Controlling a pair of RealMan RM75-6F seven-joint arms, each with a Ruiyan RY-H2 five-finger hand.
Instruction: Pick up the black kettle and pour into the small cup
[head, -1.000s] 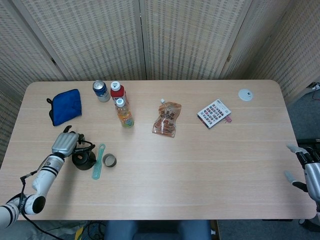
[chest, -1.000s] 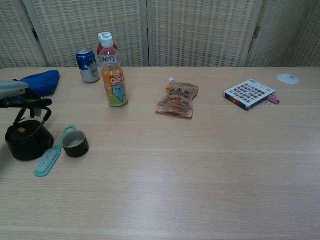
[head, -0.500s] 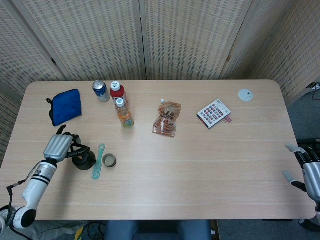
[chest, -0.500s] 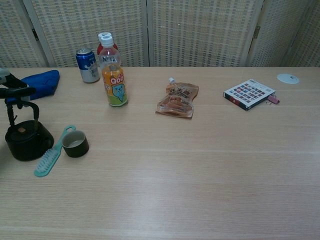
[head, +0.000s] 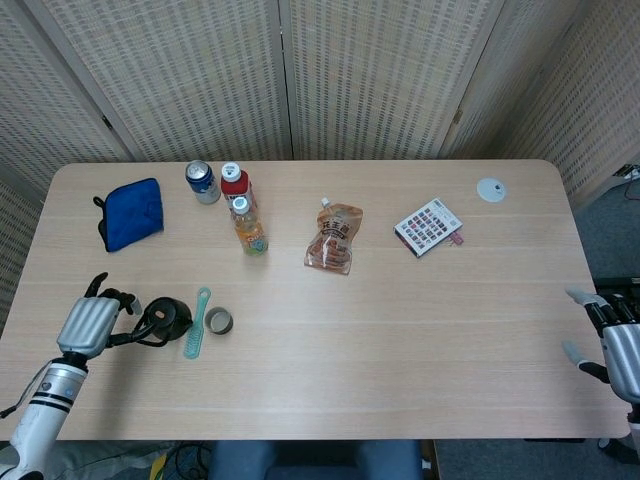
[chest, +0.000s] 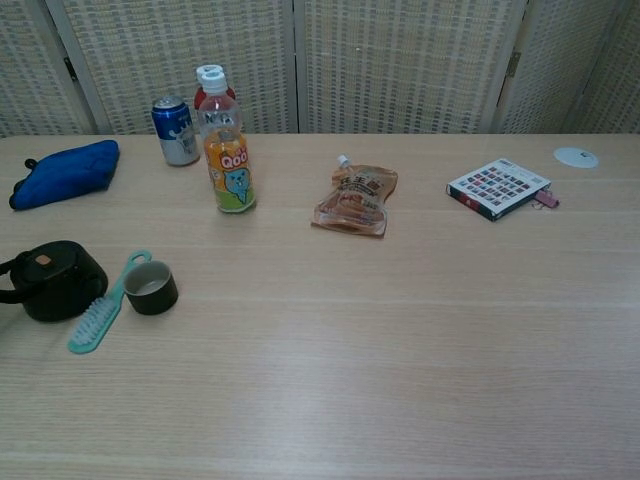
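Note:
The black kettle (head: 168, 315) stands near the table's front left, also in the chest view (chest: 55, 282), with its handle folded down to the left. Just right of it sits the small dark cup (head: 218, 321) (chest: 152, 288), upright. My left hand (head: 88, 322) hovers left of the kettle, fingers apart and pointing toward the lowered handle, gripping nothing that I can see. It is outside the chest view. My right hand (head: 612, 335) hangs off the table's right edge with its fingers spread and nothing in it.
A teal brush (head: 197, 322) lies between kettle and cup. Further back are a blue pouch (head: 132, 213), a can (head: 202, 181), two bottles (head: 247, 222), a snack pouch (head: 335, 238), a colourful card pack (head: 428, 226) and a white disc (head: 491, 189).
My left hand has drawn back left and up from above the kettle. The kettle's handle, upright before, now lies folded down. The hand has left the chest view.

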